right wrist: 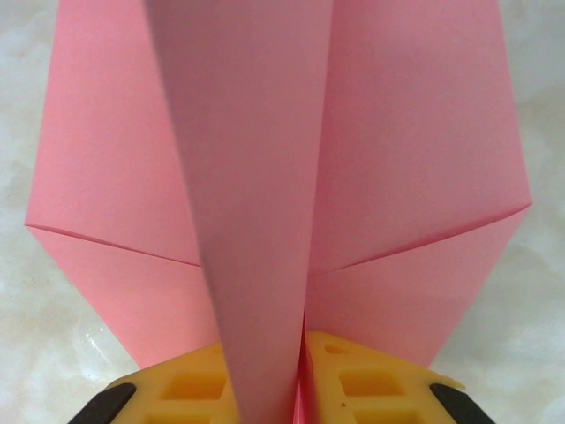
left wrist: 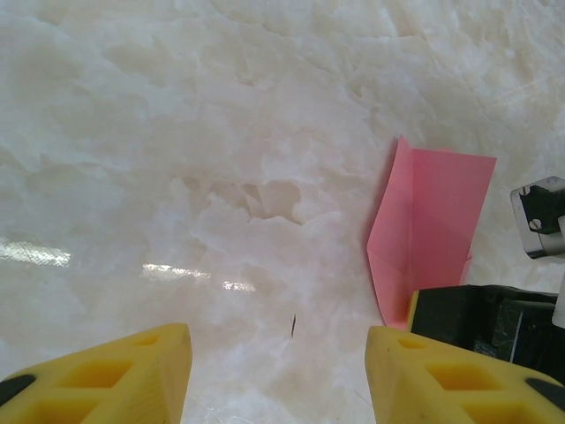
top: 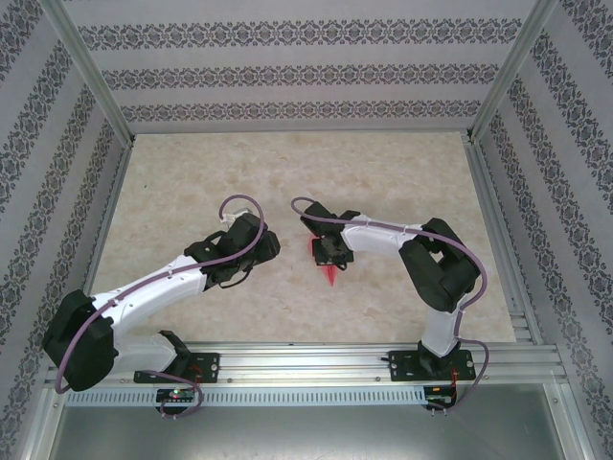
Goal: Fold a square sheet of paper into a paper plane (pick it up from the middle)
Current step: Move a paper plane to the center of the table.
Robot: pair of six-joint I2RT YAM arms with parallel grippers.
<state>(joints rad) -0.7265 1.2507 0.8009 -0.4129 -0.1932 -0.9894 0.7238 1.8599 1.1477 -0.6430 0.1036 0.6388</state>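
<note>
The pink-red paper plane (right wrist: 415, 159) stands up from the marble table, its wings spread to both sides and its centre ridge (right wrist: 256, 177) rising toward the camera. My right gripper (right wrist: 300, 375) is part open around that ridge, with a yellow finger on each side. From above, the plane's red tip (top: 329, 272) pokes out below the right gripper (top: 331, 251). My left gripper (top: 269, 245) hovers just left of it, open, with only bare table between its yellow fingers (left wrist: 146, 364). In the left wrist view the plane (left wrist: 428, 221) stands at the right, beside the black right gripper body (left wrist: 481, 318).
The pale marble table (top: 287, 172) stretches away behind both arms. Patterned walls (top: 287, 77) and metal posts enclose it on three sides. An aluminium rail (top: 316, 364) carrying both arm bases runs along the near edge.
</note>
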